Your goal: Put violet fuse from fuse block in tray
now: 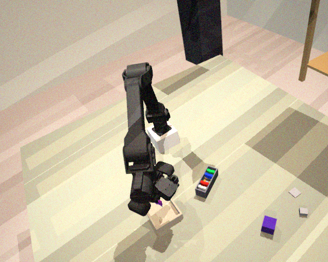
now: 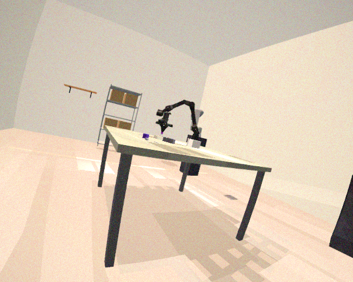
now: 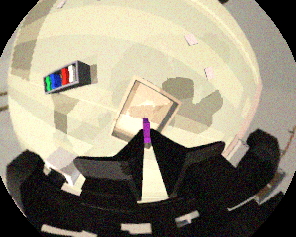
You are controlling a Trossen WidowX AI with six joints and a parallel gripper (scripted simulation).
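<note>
Extraction looks done: the black parallel-jaw gripper is pinching the small violet fuse, hanging right over the shallow tan square tray, well apart from the dark rectangular fuse block. Left: lower, release.

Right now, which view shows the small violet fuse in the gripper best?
Wrist: the small violet fuse stands clear between the fingers, over the tray. Top shows a sliver under the gripper; exterior only a speck.
</note>
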